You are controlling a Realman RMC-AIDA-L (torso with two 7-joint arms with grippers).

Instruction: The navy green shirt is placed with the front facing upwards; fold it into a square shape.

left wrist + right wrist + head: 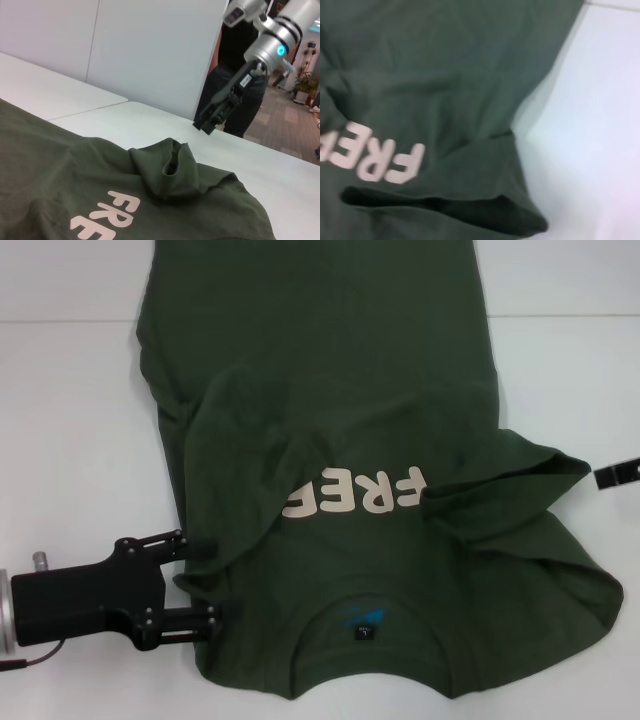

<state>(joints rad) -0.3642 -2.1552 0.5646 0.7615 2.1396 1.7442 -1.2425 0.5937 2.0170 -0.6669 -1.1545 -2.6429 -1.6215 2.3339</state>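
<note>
The white table (70,420) carries the navy green shirt (330,380), which lies front up along its middle with the collar toward the robot, both sleeve sides already turned inward and bunched, and the left fold covering the end of the cream FREE lettering (355,492). The left gripper (198,577) hovers at the shirt's left shoulder edge, its 2 fingers spread apart with the cloth edge between them and no firm hold that I can see. The right gripper (210,120) hangs above the table beyond the right sleeve, and whether it is parted I cannot tell; the risk is that the loose, rumpled folds drag or spring open if the left fingers close on only 1 layer, leaving a lopsided shape instead of a square.
</note>
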